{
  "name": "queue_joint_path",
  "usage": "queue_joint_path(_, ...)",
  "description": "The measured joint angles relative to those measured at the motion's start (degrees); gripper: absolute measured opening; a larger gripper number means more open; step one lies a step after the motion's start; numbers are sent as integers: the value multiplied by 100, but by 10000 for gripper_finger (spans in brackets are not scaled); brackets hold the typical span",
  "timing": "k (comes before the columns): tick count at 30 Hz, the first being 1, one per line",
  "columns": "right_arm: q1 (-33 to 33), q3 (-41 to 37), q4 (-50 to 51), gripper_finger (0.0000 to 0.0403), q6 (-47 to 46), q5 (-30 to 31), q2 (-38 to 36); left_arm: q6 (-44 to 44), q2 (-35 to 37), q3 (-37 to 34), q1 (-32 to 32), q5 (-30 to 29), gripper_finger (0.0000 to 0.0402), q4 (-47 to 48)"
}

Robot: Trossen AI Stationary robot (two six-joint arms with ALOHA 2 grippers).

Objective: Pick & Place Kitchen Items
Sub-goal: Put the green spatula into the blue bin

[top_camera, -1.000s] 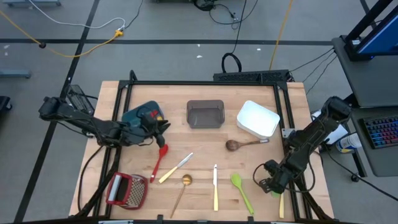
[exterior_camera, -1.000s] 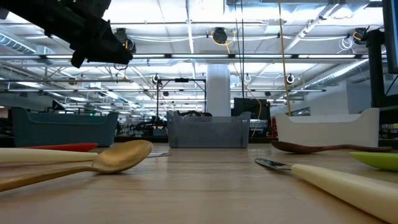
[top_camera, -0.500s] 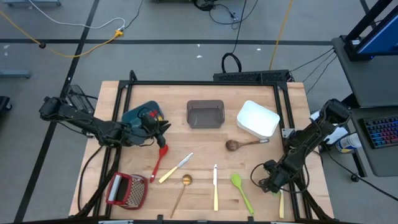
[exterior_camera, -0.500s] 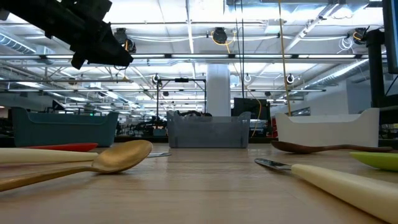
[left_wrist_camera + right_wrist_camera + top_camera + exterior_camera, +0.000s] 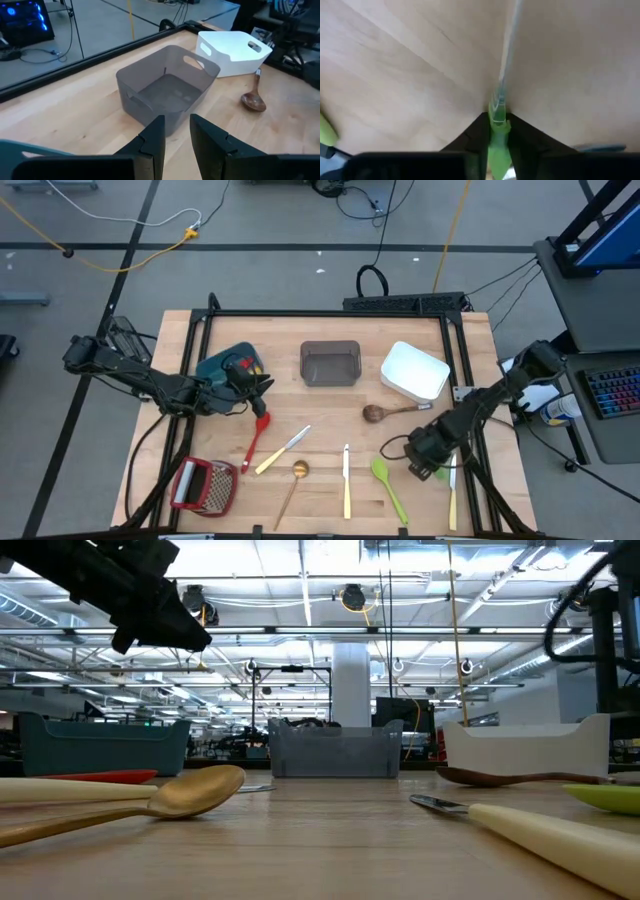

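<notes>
My right gripper (image 5: 425, 468) (image 5: 498, 130) is low over the table's near right part, shut on a small green piece (image 5: 498, 131). A pale slim strip (image 5: 507, 45) runs on beyond it; whether the two are one utensil I cannot tell. A cream-handled knife (image 5: 452, 500) lies just right of the gripper. A green spatula (image 5: 388, 485), another cream knife (image 5: 346, 480), a gold spoon (image 5: 293, 485), a third knife (image 5: 283, 451), a red spatula (image 5: 257, 438) and a wooden spoon (image 5: 390, 412) lie flat on the table. My left gripper (image 5: 262, 388) (image 5: 176, 135) hovers beside the teal bin (image 5: 222, 366), its fingers a narrow gap apart with nothing between them. My right gripper pinches the green piece (image 5: 498, 120) between its two fingers, which come down at a slant toward the table. The piece lies along the fingers and sticks out a little past their tips. Whether it is lifted off the wood I cannot tell.
A grey bin (image 5: 330, 363) and a white bin (image 5: 413, 370) stand at the far middle and far right. A red-framed grater (image 5: 203, 485) lies at the near left corner. Black frame rails (image 5: 330, 313) run along the table's edges.
My right gripper has moved toward the table's far edge, and the green piece has gone with it. More of the cream-handled knife at the near right now shows.
</notes>
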State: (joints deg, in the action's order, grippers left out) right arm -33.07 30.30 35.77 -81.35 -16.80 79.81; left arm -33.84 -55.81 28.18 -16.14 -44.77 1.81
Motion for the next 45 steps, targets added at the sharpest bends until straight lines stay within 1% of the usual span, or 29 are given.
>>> queue_joint_path(3, 173, -4, -95, 33, 405, 17, -53, -173, 0, 0, 0, 0, 93, 1)
queue_joint_path(5, 269, 7, -193, 29, 617, 48, -131, -232, 0, 0, 0, 0, 93, -11)
queue_joint_path(9, 392, 166, -306, 29, 1198, 436, -378, -235, 0, 0, 0, 23, 93, -104)
queue_joint_path(10, 415, 221, -324, 29, 1354, 609, -451, -219, 0, 0, 0, 80, 93, -155)
queue_joint_path(12, 464, 318, -381, 31, 1709, 1061, -577, 9, -25, 0, 0, 336, 93, -409)
queue_joint_path(15, 542, 429, -796, 35, 2356, 2362, -700, 491, -198, 0, 0, 737, 93, -1120)
queue_joint_path(17, 643, 457, -1226, 34, 2880, 3125, -705, 1082, -409, 2, 0, 1099, 93, -1790)
queue_joint_path(20, 840, 457, -2044, 31, 3876, 3652, -679, 2039, -862, 9, 0, 1629, 93, -2984)
queue_joint_path(22, 989, 459, -2649, 31, 4484, 3916, -639, 2531, -1181, 9, -2, 1909, 93, -3585)
queue_joint_path(24, 1121, 457, -3206, 34, 5059, 4064, -637, 2734, -1491, 28, 9, 2021, 93, -4040)
queue_joint_path(26, 1262, 462, -3789, 35, 5596, 4047, -642, 2751, -1742, 51, 40, 2035, 93, -4251)
queue_joint_path(28, 1390, 464, -4252, 35, 6061, 4027, -642, 2742, -1970, 138, 101, 2050, 93, -4265)
queue_joint_path(31, 1561, 466, -4855, 32, 6590, 3958, -647, 2665, -2296, 334, 229, 2260, 93, -4250)
queue_joint_path(35, 1722, 468, -5313, 36, 6887, 3930, -575, 2786, -2729, 760, 437, 2763, 93, -4240)
queue_joint_path(38, 1772, 474, -5497, 38, 7050, 3934, -520, 3001, -3008, 1090, 603, 3014, 93, -4220)
queue_joint_path(45, 1893, 472, -5491, 35, 7044, 3930, -468, 3073, -3581, 1829, 1031, 3871, 93, -4230)
